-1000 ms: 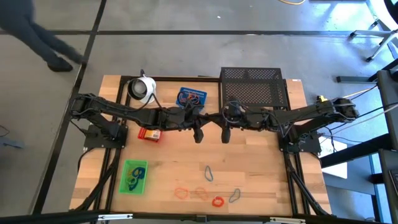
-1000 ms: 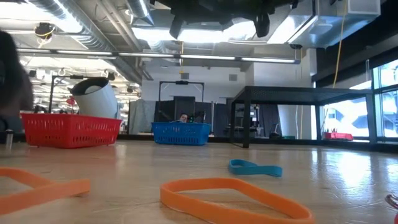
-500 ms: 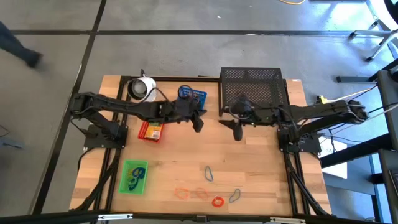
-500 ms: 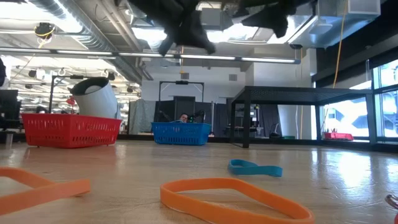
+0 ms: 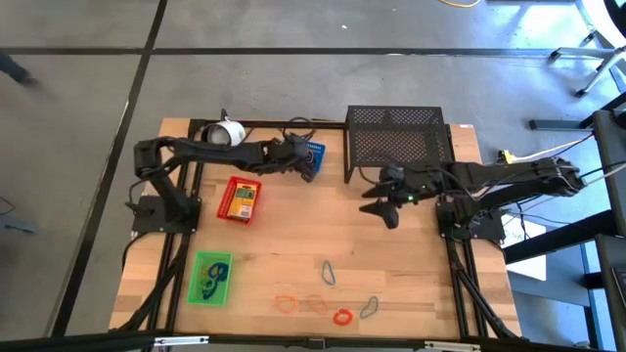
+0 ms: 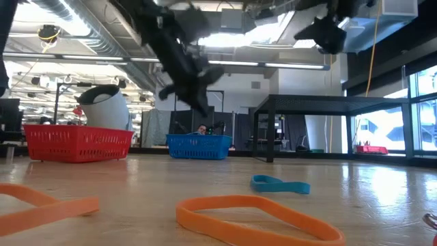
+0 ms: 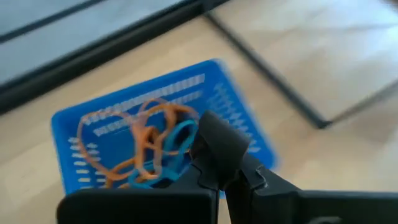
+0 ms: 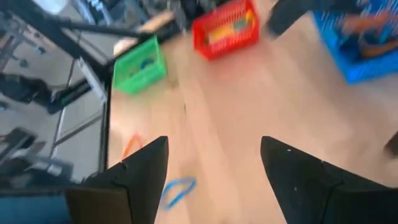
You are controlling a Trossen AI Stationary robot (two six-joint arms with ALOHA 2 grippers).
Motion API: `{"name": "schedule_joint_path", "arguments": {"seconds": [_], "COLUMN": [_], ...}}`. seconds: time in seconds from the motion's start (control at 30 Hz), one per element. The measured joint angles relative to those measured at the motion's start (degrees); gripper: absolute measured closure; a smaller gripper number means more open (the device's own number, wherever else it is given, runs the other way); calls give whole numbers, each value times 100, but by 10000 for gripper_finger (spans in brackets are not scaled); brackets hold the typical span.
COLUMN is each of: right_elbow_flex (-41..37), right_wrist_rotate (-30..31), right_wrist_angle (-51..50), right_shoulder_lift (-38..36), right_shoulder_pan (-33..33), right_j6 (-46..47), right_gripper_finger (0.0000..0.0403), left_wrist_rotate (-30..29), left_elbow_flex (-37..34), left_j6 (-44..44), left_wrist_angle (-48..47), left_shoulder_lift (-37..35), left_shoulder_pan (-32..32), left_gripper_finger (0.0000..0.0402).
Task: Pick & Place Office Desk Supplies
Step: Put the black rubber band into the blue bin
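My left gripper is shut and slants down over the blue tray at the table's far side. That tray holds orange and blue band loops. My right gripper hangs open in the air in front of the black mesh rack, with nothing between its fingers. The red tray with a yellow box stands left of centre and the green tray near left. Several loose band loops lie at the near edge, among them a blue one and an orange one. My left gripper's shut fingertips are still in the air above the blue tray.
A white round cup-like object lies at the far left, next to the blue tray. The mesh rack fills the far right. Bare wood lies between the red tray and my right gripper.
The two grippers stood tip to tip over the table's middle. My left gripper has swung toward the far edge, tipped downward and sunk over the blue tray, staying shut. My right gripper has opened and drawn back toward the table's right edge.
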Motion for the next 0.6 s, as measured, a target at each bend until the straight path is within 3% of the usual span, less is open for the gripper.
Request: {"name": "schedule_joint_path", "arguments": {"seconds": [0.23,0.47,0.6], "right_elbow_flex": [0,0,0], "right_wrist_rotate": [-118,-37,-23], "right_wrist_angle": [-776,-868,-868], "right_shoulder_lift": [61,64,64], "right_shoulder_pan": [145,304,331], "right_j6": [465,552,545], "right_gripper_finger": [144,144,144], "left_wrist_rotate": [187,137,-6], "left_elbow_flex": [0,0,0], "left_j6": [-203,-203,-203], "left_wrist_angle": [-10,-2,-3], "left_shoulder_lift": [536,605,583], "left_shoulder_pan": [399,554,550], "left_gripper_finger": [398,396,372]}}
